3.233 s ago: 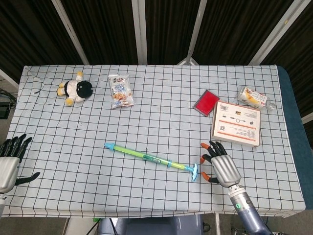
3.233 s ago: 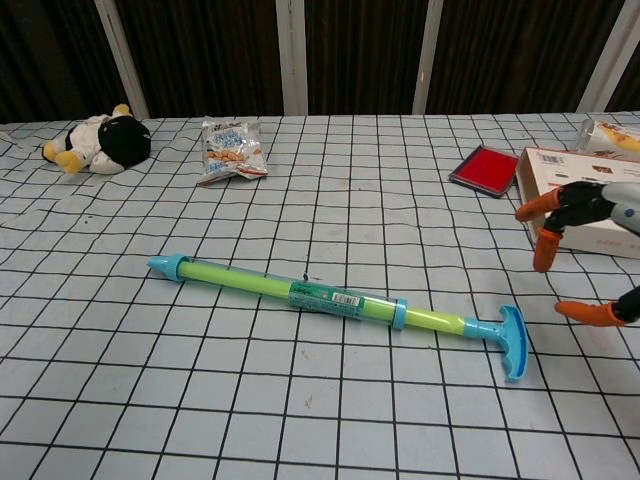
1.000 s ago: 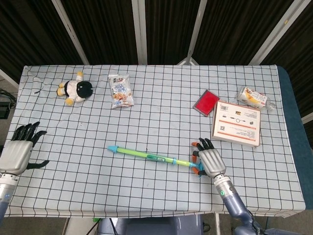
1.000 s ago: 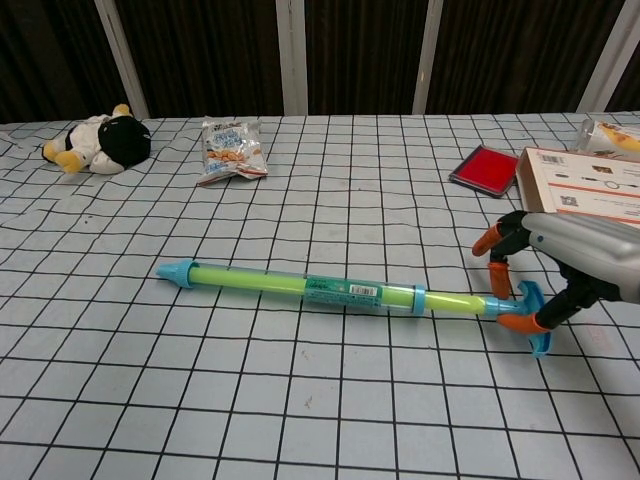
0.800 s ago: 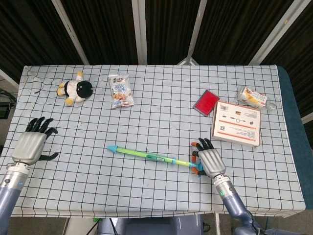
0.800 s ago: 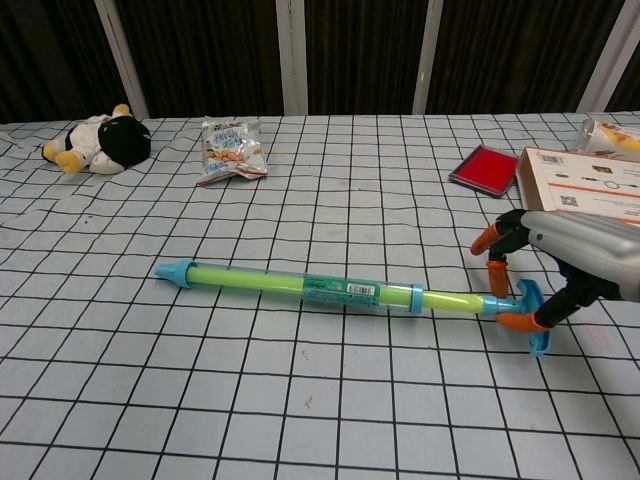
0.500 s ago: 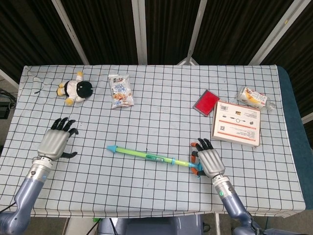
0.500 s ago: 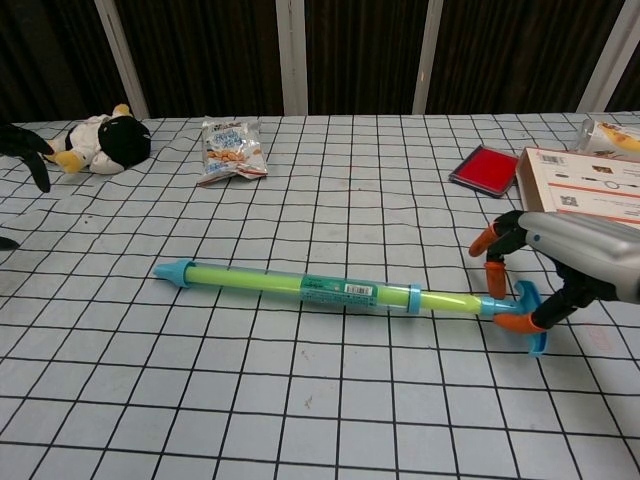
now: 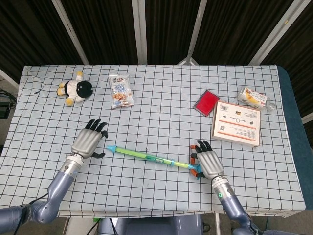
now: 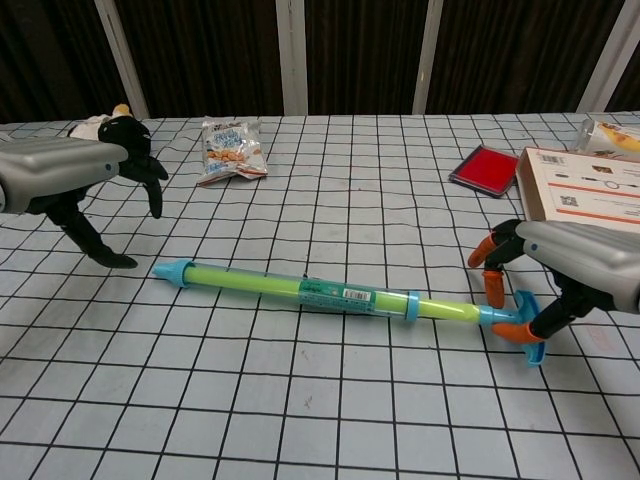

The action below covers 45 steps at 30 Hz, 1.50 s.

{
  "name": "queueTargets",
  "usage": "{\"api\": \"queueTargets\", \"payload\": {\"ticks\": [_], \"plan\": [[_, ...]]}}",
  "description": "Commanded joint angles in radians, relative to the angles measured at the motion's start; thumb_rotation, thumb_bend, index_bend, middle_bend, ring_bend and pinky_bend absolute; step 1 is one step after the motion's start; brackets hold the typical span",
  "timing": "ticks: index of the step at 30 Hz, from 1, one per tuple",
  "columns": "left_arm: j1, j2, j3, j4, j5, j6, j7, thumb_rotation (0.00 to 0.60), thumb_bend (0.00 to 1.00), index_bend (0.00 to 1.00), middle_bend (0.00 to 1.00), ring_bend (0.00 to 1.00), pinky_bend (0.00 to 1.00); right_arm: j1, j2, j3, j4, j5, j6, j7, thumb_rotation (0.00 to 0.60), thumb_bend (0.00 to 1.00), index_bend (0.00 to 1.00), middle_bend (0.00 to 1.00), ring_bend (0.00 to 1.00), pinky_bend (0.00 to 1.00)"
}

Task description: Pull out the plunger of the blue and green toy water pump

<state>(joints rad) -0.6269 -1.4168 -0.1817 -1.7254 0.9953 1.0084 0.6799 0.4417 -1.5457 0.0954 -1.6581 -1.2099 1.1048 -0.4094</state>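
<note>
My right hand (image 10: 570,270) grips the blue T-handle (image 10: 527,342) of the blue and green toy water pump (image 10: 330,292), which lies on the checkered tablecloth (image 9: 161,112). My left hand (image 10: 75,175) hovers open beside its blue nozzle tip (image 10: 170,270).

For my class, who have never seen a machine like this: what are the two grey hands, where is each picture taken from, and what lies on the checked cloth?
These are two robot arms ending in mechanical hands, steered by a person. One picture looks down from the robot's head, the other looks forward from its chest.

On the checked tablecloth lies a long blue and green toy water pump. The right hand has its fingers around the pump's T-shaped handle. The left hand is open beside the pump's pointed tip, holding nothing.

Further back lie a plush toy, a snack packet, a red pad, a cardboard box and a wrapped snack.
</note>
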Motion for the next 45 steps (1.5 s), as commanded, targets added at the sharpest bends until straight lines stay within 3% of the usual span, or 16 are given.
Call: {"api": "queueTargets", "payload": {"ticks": [1,22,36,45], "plan": [[-0.014,-0.011,0.006,0.001,-0.018,-0.009,0.009,0.600,0.25,0.40,0.11,0.00,0.00,0.000,0.002,-0.001,-0.005,0.000,0.002,0.000,0.600,0.43,0.65,0.24,0.00,0.00],[-0.113,-0.116,0.034,0.054,-0.120,0.010,0.109,0.600,0.31,0.40,0.10,0.00,0.00,0.000,0.025,-0.012,-0.035,0.012,0.013,-0.007,0.600,0.44,0.65,0.24,0.00,0.00],[-0.146,-0.187,0.044,0.099,-0.191,0.011,0.104,0.600,0.38,0.41,0.10,0.00,0.00,-0.003,0.030,-0.017,-0.037,0.022,0.017,-0.002,0.600,0.44,0.65,0.24,0.00,0.00],[-0.150,-0.212,0.045,0.111,-0.172,0.041,0.074,0.600,0.50,0.56,0.13,0.00,0.00,-0.003,0.037,-0.019,-0.044,0.021,0.020,0.005,0.600,0.44,0.66,0.25,0.00,0.00]]}}
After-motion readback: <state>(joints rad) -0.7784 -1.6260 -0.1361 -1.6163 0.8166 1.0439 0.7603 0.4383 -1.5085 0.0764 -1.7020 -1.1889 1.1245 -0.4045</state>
